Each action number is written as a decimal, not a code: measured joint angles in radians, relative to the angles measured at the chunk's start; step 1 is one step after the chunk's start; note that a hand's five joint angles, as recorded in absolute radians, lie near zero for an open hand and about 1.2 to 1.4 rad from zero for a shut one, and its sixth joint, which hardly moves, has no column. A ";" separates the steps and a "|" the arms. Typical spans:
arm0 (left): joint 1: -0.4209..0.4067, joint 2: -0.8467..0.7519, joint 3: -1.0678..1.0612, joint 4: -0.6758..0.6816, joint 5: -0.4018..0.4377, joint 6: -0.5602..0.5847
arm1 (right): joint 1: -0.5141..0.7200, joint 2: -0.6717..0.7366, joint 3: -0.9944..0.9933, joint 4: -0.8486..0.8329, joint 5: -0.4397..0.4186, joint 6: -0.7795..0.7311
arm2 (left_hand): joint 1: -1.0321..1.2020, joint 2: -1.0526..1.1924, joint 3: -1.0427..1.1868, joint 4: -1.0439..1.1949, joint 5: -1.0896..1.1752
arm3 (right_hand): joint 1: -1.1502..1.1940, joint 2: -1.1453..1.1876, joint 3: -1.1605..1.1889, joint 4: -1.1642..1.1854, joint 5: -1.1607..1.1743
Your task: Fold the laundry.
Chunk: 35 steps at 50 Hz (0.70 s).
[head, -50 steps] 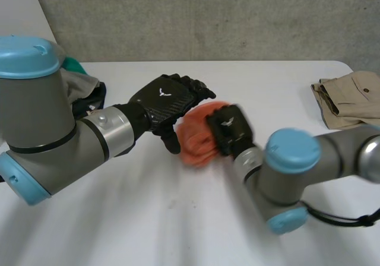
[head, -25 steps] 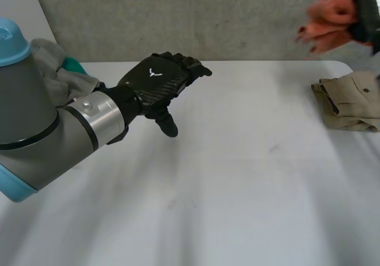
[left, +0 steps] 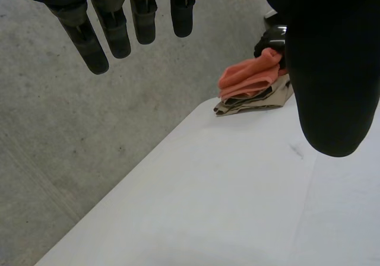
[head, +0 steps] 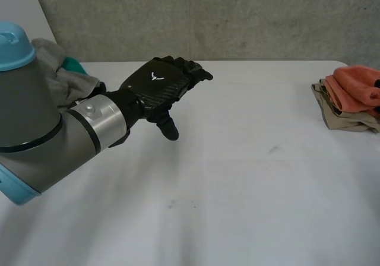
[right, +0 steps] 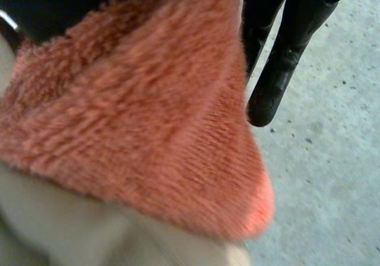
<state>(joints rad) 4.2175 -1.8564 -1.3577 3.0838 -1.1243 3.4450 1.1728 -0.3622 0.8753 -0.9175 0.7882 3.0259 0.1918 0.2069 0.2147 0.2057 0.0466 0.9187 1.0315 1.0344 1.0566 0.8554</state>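
1. At the right edge of the frame, the folded orange cloth lies on a folded khaki garment, its long axis running roughly across the frame. The right hand is over its top, but whether it grips the cloth cannot be told.
2. Left of centre, the left hand hovers above the table, fingers straight and relaxed, holding nothing. They point toward the stack and are well apart from it.
3. At upper left, a grey and teal pile sits just behind the left arm. The next piece likely comes from there, and the left hand is much the nearer, though the pile lies behind its fingertips.
4. Smooth, faintly scuffed white tabletop spans between pile and stack, and a grey concrete wall closes the room behind.
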 measured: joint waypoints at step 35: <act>0.004 0.107 -0.032 0.090 -0.123 -0.009 | -0.025 -0.735 0.249 0.632 0.676 -0.459 | 0.049 0.032 0.024 0.032 0.023 | -0.702 -0.805 -0.822 -0.816 -0.788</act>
<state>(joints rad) 4.2219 -1.7495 -1.3893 3.1735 -1.2478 3.4357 1.1475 -1.0967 1.1241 -0.2851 1.4644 2.5673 0.2405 0.2389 0.2384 0.2377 0.0692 0.2164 0.2263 0.2126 0.2411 0.0670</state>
